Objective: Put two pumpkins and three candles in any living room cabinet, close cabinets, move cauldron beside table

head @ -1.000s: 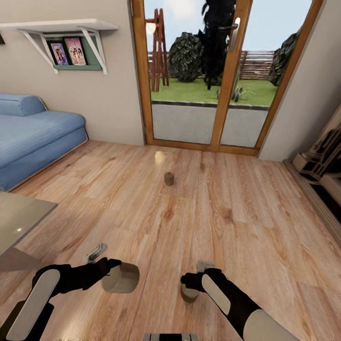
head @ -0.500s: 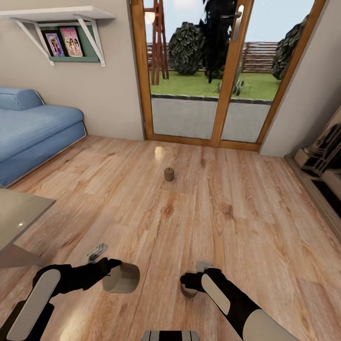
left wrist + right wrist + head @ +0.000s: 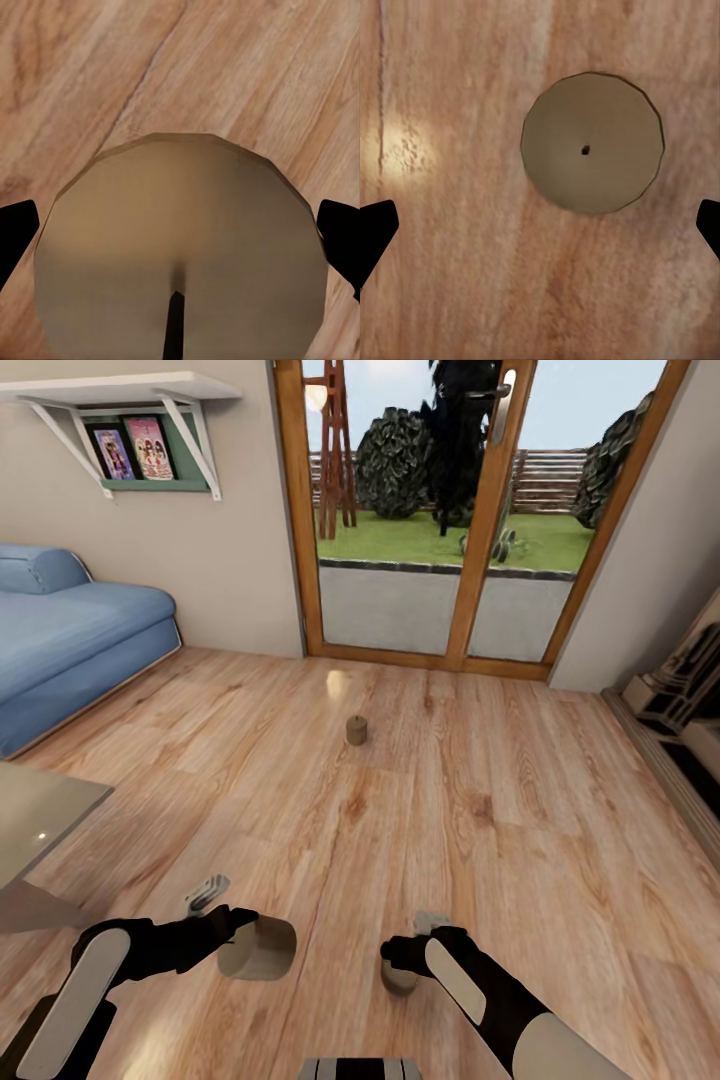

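Observation:
My left gripper (image 3: 236, 934) is shut on a beige candle (image 3: 258, 948), held tilted on its side just above the wood floor. In the left wrist view this candle (image 3: 180, 247) sits between both black fingertips (image 3: 16, 238). My right gripper (image 3: 410, 945) hangs open over a second candle (image 3: 398, 980) that stands upright on the floor. In the right wrist view that candle (image 3: 592, 142) lies off centre, apart from the open gripper (image 3: 544, 225). A third candle (image 3: 356, 730) stands further ahead on the floor. The grey table (image 3: 40, 810) shows a corner at the left. Pumpkins and cauldron are out of view.
A blue sofa (image 3: 70, 640) stands at the left under a wall shelf (image 3: 120, 390). Glass patio doors (image 3: 440, 510) face me. A low unit (image 3: 685, 710) runs along the right wall, cut off by the frame; I cannot tell whether it is the cabinet.
The camera has shifted slightly, so the whole room sits a little differently. Both grippers and all three candles keep their places.

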Robot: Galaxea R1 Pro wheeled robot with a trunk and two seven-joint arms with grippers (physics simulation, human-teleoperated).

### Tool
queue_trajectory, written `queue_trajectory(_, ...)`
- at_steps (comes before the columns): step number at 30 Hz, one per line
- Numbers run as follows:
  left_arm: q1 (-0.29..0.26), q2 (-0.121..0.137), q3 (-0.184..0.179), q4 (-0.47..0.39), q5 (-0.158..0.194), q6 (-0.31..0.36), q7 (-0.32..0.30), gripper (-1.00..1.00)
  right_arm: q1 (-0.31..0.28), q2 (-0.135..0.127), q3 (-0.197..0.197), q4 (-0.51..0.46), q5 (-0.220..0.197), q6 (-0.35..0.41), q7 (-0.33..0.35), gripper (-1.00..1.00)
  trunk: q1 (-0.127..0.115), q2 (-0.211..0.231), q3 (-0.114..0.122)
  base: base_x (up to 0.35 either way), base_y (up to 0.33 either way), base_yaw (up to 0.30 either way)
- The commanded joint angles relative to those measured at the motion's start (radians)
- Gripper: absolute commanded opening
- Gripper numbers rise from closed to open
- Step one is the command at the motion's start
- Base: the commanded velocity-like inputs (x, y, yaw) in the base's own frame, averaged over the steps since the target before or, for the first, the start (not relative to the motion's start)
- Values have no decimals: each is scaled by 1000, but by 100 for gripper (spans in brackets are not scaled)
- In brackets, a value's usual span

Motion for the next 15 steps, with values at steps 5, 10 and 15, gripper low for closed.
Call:
queue_trajectory(5,-1,0,0,-1,10,2,10,-100,-1,-1,4,-2,-10,1,-9,100,0,0,-1,214,-1,0)
queue_trajectory(10,-1,0,0,-1,9,2,10,-100,-1,-1,4,-2,-10,1,-9,100,0,0,-1,80,-30,0)
queue_trajectory(15,-1,0,0,-1,9,2,10,-100,-1,-1,4,-1,-10,1,-9,100,0,0,-1,146,-92,0)
